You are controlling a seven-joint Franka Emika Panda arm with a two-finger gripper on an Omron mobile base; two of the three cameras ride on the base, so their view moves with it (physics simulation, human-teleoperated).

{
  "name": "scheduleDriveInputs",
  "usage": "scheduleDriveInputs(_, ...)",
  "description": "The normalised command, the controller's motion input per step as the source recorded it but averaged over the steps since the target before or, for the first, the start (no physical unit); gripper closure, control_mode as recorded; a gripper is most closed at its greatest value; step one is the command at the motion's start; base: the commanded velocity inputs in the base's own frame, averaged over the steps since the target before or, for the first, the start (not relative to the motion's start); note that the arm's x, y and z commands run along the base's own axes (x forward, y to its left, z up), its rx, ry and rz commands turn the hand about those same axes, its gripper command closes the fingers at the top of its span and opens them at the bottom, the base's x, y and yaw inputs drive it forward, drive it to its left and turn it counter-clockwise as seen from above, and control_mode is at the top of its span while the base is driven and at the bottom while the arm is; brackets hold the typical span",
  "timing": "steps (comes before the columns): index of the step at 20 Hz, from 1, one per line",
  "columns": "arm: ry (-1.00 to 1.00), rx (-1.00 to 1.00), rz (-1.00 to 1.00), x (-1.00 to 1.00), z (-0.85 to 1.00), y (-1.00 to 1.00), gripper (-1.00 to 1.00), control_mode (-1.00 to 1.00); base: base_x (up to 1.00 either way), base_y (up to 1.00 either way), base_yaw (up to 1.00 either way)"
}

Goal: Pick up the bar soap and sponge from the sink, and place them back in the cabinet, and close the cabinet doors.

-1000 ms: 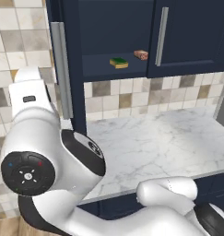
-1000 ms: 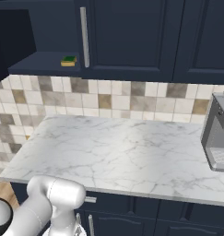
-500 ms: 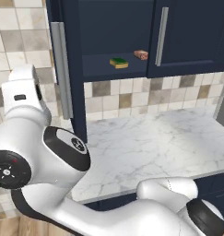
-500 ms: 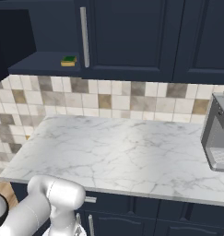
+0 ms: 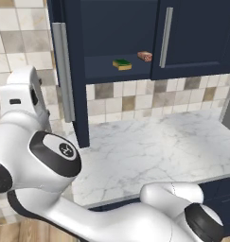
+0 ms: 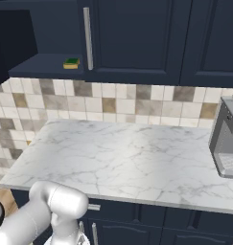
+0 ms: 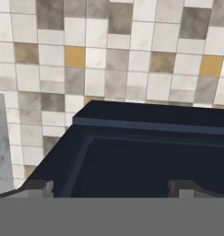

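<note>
The navy cabinet (image 5: 116, 28) has its left door (image 5: 73, 71) swung open and its right door (image 5: 197, 38) shut. On the shelf lie the green-and-yellow sponge (image 5: 121, 64) and, to its right, the orange-red bar soap (image 5: 145, 56). The sponge (image 6: 71, 62) also shows from the right side. My arm's white hand (image 5: 22, 94) stands left of the open door, level with its bar handle (image 5: 63, 71). In the hand view my gripper (image 7: 111, 188) is open and empty, facing a navy door panel (image 7: 145, 156) close ahead. The sink is out of view.
A marble counter (image 5: 149, 146) runs below the cabinet, with tiled wall (image 6: 137, 103) behind it. A grey coffee machine (image 6: 226, 143) stands at the counter's right end. Navy base drawers (image 6: 151, 222) lie under the counter front.
My arm's elbow has swung to the left, and the hand has drifted slightly left beside the open door. Sponge, soap and doors have not moved.
</note>
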Motion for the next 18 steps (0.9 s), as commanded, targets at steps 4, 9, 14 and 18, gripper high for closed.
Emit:
scheduleDriveInputs(4, -0.02, 0.00, -0.08, 0.06, 0.00, 0.00, -1.00, -1.00, 0.00, 0.00, 0.00)
scheduleDriveInputs(9, 0.00, 0.00, 0.00, 0.00, 0.00, 0.00, -1.00, -1.00, 0.00, 0.00, 0.00)
scheduleDriveInputs(14, -0.01, 0.00, 0.00, 0.00, 0.00, -0.12, -1.00, -1.00, 0.00, 0.00, 0.00)
scheduleDriveInputs(18, -0.05, 0.00, 0.00, 0.00, 0.00, -0.39, -1.00, -1.00, 0.00, 0.00, 0.00)
